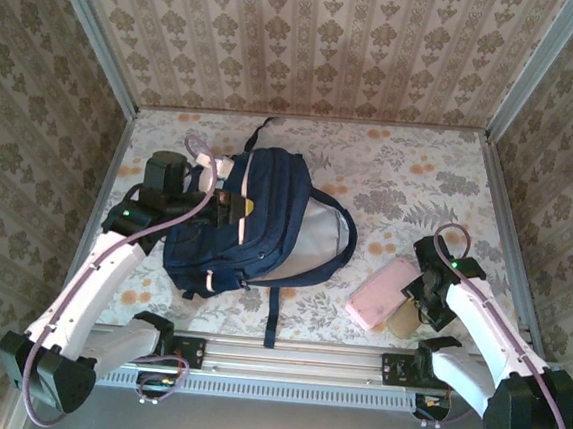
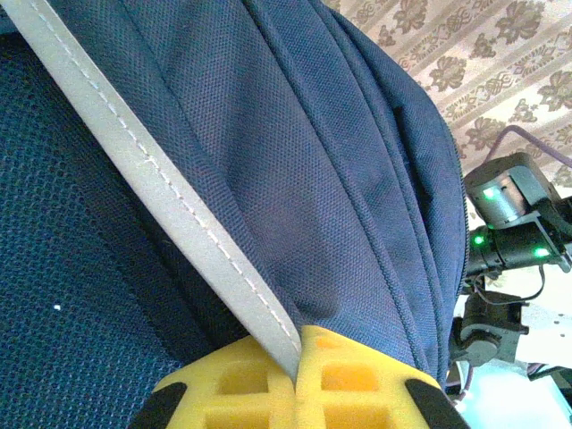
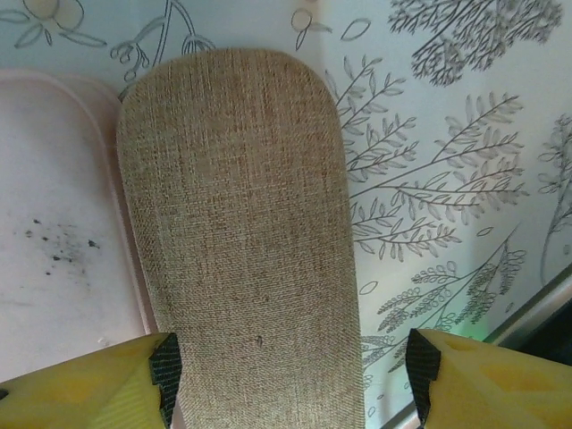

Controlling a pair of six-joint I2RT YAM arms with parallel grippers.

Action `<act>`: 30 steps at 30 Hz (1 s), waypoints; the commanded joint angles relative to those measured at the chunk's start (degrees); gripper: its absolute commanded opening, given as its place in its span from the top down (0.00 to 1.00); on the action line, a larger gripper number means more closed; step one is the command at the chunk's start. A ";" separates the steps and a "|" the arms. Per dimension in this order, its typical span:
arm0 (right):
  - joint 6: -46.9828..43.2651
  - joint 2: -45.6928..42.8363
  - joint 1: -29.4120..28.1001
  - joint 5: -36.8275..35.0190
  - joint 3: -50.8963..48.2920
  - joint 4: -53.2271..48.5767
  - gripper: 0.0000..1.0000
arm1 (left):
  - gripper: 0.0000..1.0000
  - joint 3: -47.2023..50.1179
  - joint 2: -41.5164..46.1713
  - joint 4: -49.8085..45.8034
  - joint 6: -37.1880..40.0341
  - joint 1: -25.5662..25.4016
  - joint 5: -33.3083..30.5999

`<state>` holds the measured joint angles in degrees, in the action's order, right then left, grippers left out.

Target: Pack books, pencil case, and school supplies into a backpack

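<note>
Here, low in the right wrist view, the right end effector (image 3: 290,375) straddles the tan pouch (image 3: 241,223), jaws unclenched. Centre before squeezing, sparing the pink pouch (image 3: 54,223) touching it at frame left. Farther, centre-left overhead, the left end effector (image 2: 298,380) pinches a stripe of the backpack (image 1: 267,213).

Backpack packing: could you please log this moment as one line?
left gripper: shut on backpack | right gripper: open astride tan pouch | pink pouch: beside tan pouch
</note>
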<state>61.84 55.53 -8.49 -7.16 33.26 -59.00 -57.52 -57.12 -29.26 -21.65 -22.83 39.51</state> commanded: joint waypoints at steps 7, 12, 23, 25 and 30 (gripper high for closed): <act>-1.78 3.88 0.36 5.66 -2.75 7.92 0.27 | 1.00 -3.24 1.49 0.25 3.08 -0.74 0.03; -1.42 5.65 0.32 6.88 -3.53 10.41 0.35 | 1.00 -3.56 1.38 -0.14 3.44 -0.77 -0.30; -0.62 9.12 0.36 7.76 -4.22 13.57 0.24 | 1.00 -4.03 0.87 -0.82 3.68 -0.81 -0.66; -0.20 10.01 0.24 8.35 -4.58 14.57 0.25 | 1.00 -4.25 0.79 -0.92 3.72 -0.77 -0.65; 0.30 9.82 0.25 6.80 -4.24 14.33 0.36 | 1.00 -4.19 0.70 -1.06 3.50 -0.20 -0.51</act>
<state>61.30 65.67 -8.38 -0.36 29.10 -46.22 -58.57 -57.30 -31.31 -19.81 -23.24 37.85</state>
